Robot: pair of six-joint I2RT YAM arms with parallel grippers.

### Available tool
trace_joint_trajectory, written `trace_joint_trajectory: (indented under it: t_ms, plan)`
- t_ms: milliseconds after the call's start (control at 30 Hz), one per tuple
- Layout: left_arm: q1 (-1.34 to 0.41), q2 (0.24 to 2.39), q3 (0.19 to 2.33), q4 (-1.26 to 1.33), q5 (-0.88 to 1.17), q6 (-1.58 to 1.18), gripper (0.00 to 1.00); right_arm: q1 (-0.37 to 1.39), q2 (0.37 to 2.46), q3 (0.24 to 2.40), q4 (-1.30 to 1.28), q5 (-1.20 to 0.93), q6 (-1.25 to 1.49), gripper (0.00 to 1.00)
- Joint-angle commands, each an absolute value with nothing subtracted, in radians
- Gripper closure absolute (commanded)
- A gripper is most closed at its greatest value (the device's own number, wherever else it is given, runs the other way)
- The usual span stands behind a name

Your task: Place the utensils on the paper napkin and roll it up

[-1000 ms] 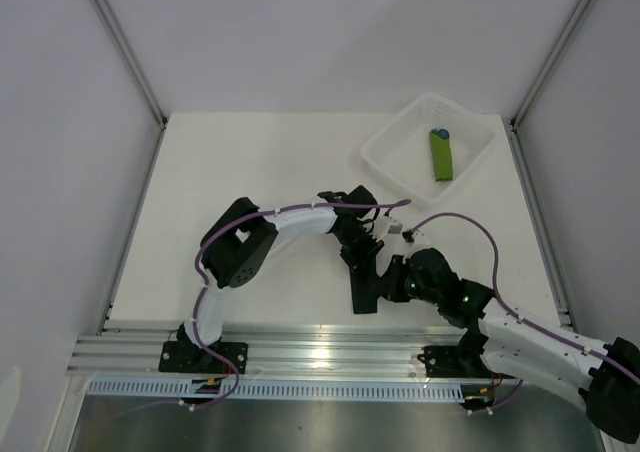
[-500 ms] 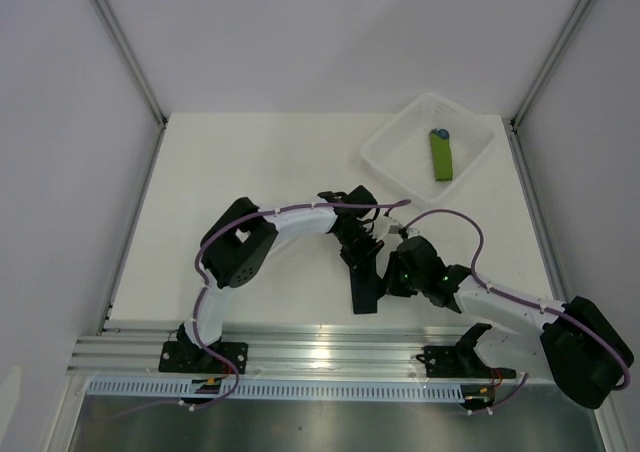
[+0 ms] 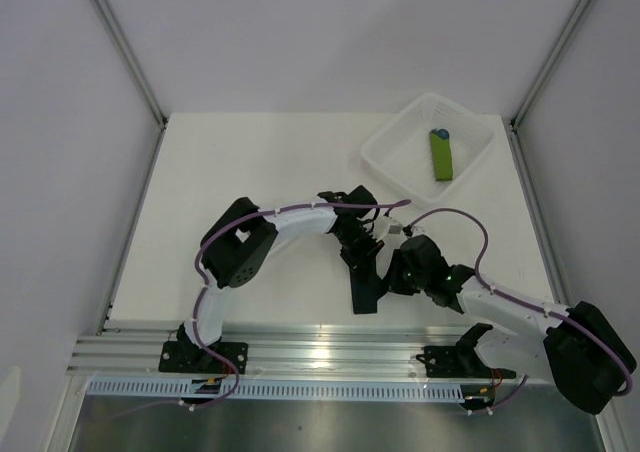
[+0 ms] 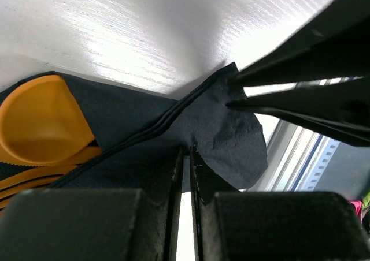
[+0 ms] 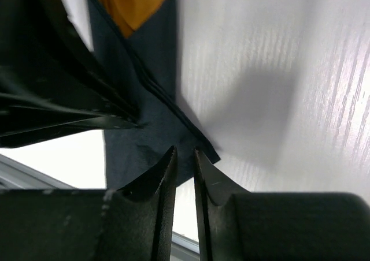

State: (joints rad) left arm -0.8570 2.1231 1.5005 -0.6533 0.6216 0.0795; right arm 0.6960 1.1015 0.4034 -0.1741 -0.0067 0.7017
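Locate the paper napkin [image 3: 366, 290] on the desk [image 3: 250, 162], close to the near edge, folded into a narrow dark strip. Read its long axis as running far to near, with the far end at the left hand [image 3: 358, 254] and the right hand [image 3: 395, 272] just beside the right flank. Find the utensils [image 4: 43, 122] tucked inside the fold, one round orange end poking out. Treat the left hand as pinched together on the doubled paper edge. Treat the right hand as a narrow slit at a loose corner flap; cannot tell whether gripping or free. Roll across the long axis, in all likelihood. Regard both hands as about equally near. Expect slack paper to spring open if released.
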Motion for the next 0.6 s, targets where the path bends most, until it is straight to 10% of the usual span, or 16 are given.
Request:
trace_joint_trajectory:
  t_ms: [0,567]
  plan:
    - [-0.853,2.143,1.519,-0.652,0.564,0.113,0.87,0.692,1.051,0.465,-0.184,0.012,0.681,0.79]
    - [-0.853,2.158,1.531,-0.672,0.572,0.11,0.87,0.71,1.238,0.4,0.035,-0.023,0.755,0.78]
